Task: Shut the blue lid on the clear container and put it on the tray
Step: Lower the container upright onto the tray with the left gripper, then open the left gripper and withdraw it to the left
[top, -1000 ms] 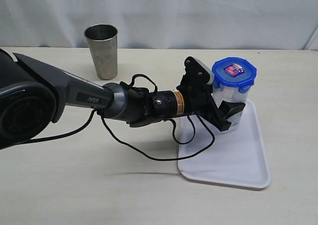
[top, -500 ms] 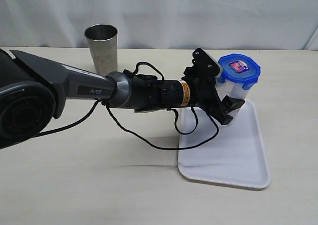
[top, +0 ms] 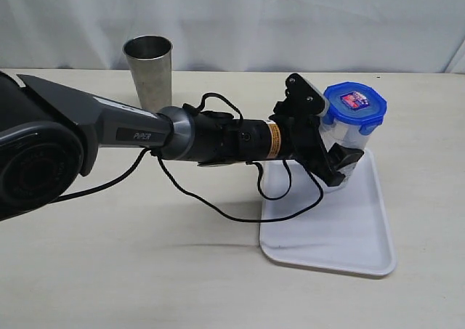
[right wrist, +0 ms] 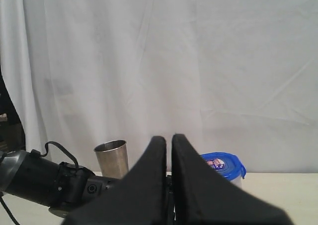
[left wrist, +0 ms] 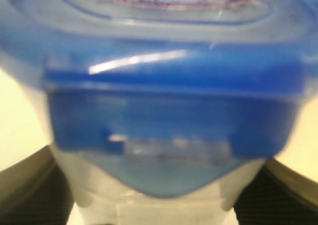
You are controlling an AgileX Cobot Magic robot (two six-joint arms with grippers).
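Note:
The clear container (top: 346,135) leans to the right over the far end of the white tray (top: 341,231), with the blue lid (top: 354,102) seated on top of it. My left gripper (top: 340,163) is shut on the container's body below the lid. I cannot tell whether the base touches the tray. In the left wrist view the lid (left wrist: 169,86) and container (left wrist: 164,207) fill the picture, with dark fingers (left wrist: 25,195) on either side. My right gripper (right wrist: 169,140) is shut on nothing, raised above the table; the lid (right wrist: 221,164) shows beyond it.
A steel tumbler (top: 149,75) stands at the far left of the table, behind my left arm (top: 218,140); the right wrist view also shows this tumbler (right wrist: 112,158). The arm's black cable (top: 218,209) hangs down onto the table. White cloth forms the backdrop.
My left arm has risen and shifted right with the container in its grip. The container went from upright to leaning right. The right gripper stayed shut.

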